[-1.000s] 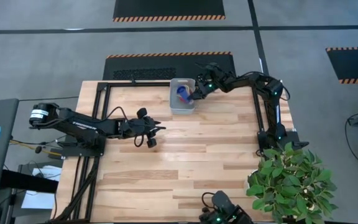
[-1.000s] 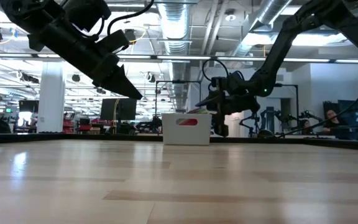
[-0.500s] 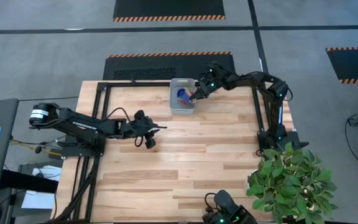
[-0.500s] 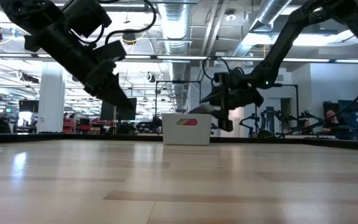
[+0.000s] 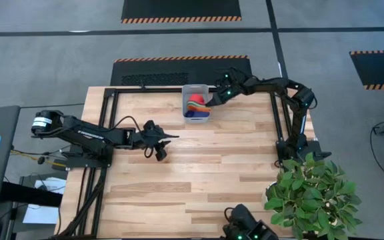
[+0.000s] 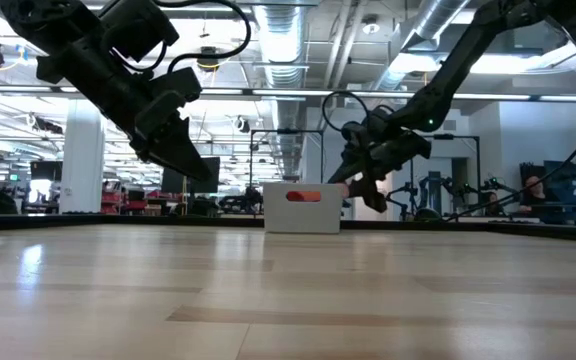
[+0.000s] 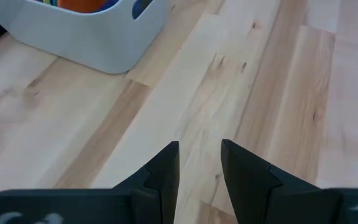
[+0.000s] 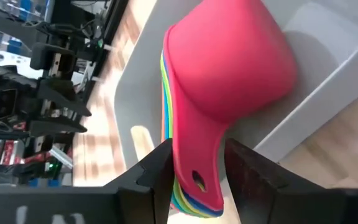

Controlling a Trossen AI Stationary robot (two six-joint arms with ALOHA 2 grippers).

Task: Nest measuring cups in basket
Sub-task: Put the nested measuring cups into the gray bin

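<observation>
While one nested stack of round plastic measuring cups, red outermost, sits in the pale translucent basket on the wooden table, the right hand pinches its handles; the left hand, slightly spread, hovers nearby.

one basket, one cup stack

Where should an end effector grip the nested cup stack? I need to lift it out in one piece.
Grip the bundled flat handles, one finger on each side edge, coming from the handle end. The red cup tops the stack in the basket, and the handles stick out together past the bowls, where the right end effector straddles them now.
</observation>
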